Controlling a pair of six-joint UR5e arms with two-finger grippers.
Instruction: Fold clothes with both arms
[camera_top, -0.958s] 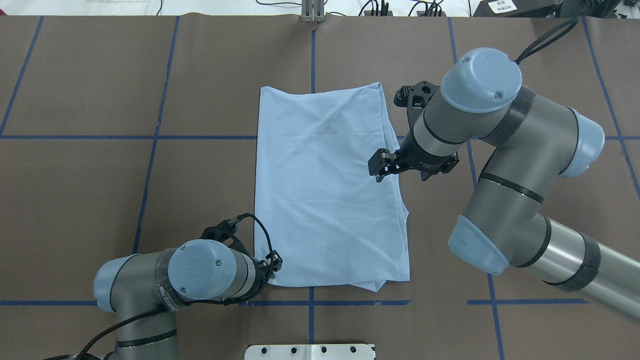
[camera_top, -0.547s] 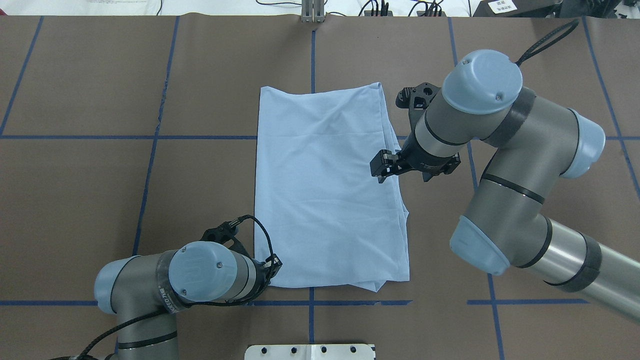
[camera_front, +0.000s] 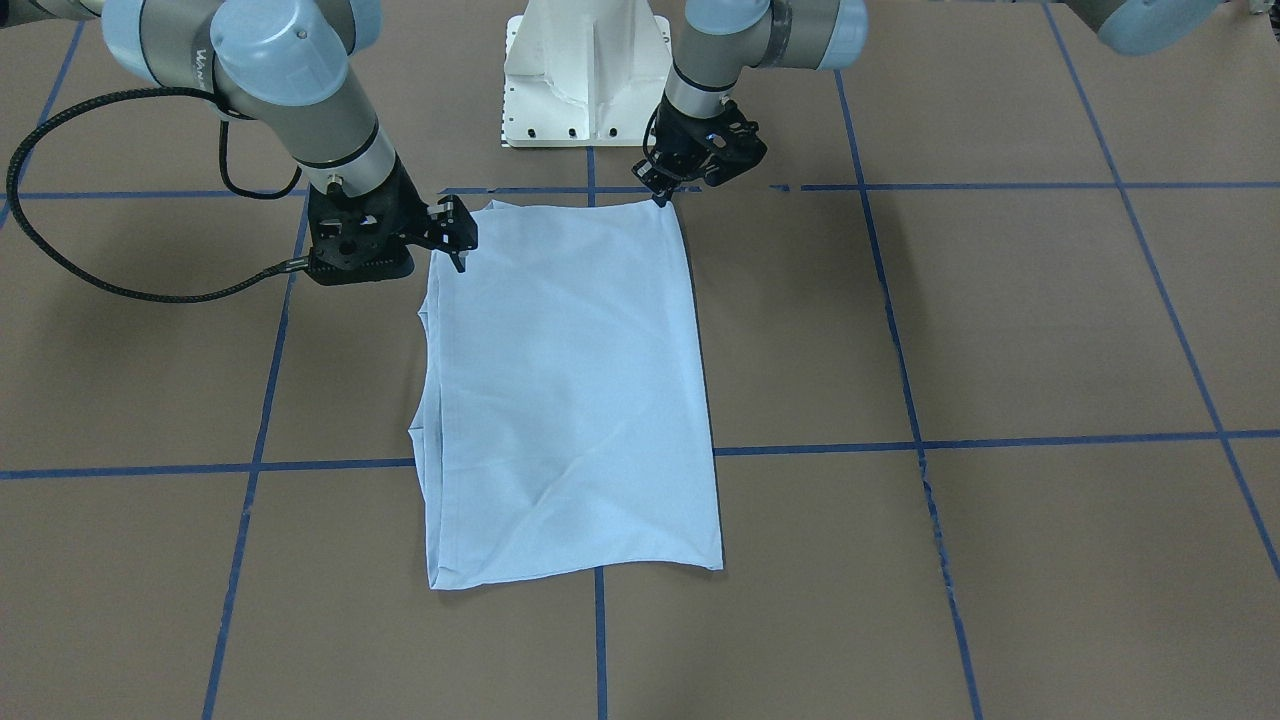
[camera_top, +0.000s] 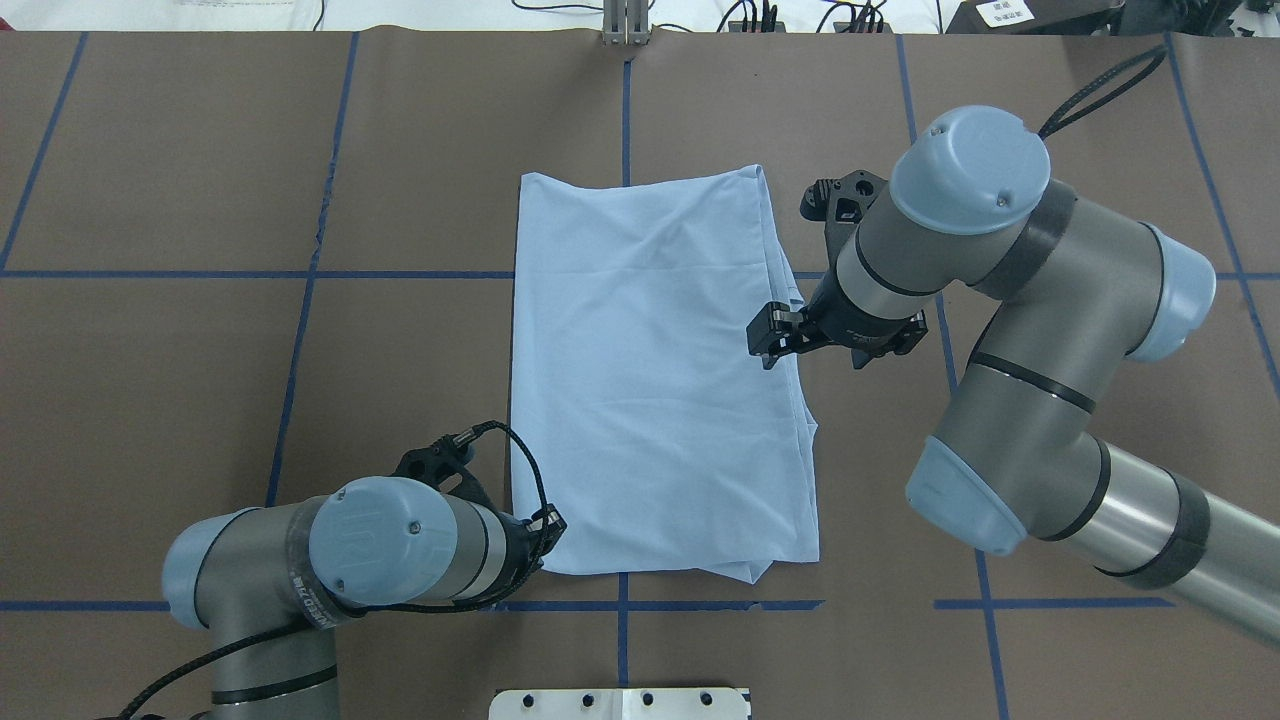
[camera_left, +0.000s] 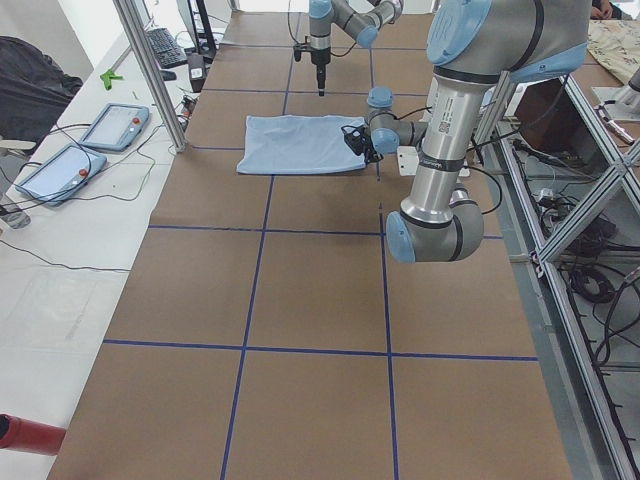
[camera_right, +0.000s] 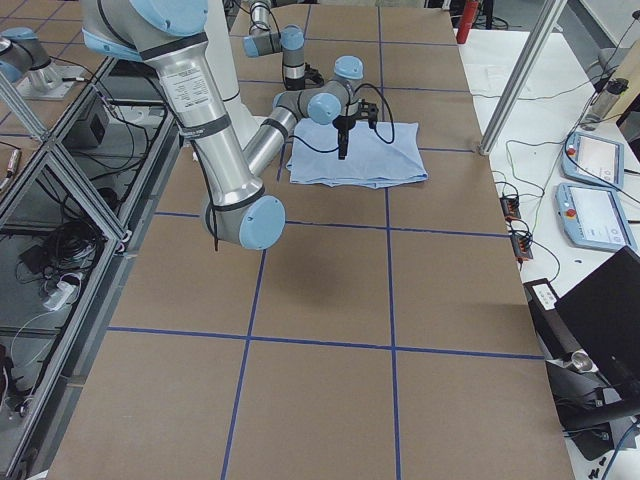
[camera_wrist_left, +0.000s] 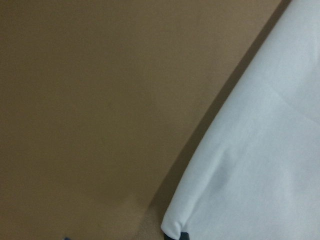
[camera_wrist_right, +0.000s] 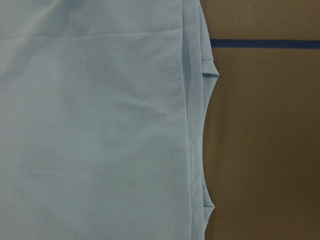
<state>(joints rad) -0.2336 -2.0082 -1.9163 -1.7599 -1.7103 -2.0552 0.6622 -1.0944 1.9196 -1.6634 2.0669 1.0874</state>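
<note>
Brown table covering (camera_top: 200, 400) with blue tape lines (camera_top: 300, 340) carries the pale blue T-shirt (camera_top: 640, 400) at its middle, folded into a long rectangle. Its long axis runs from the robot's side to the far side, and the stacked layer edges lie along the robot's right. The left arm (camera_top: 400, 545) crouches low, with the left gripper (camera_top: 550, 528) at the shirt's near left corner. The right arm (camera_top: 1010, 300) reaches in bent, and the right gripper (camera_top: 768, 345) points down over the right edge, about halfway along. The left gripper's jaws are closed, and the right gripper's jaws are wide apart.
</note>
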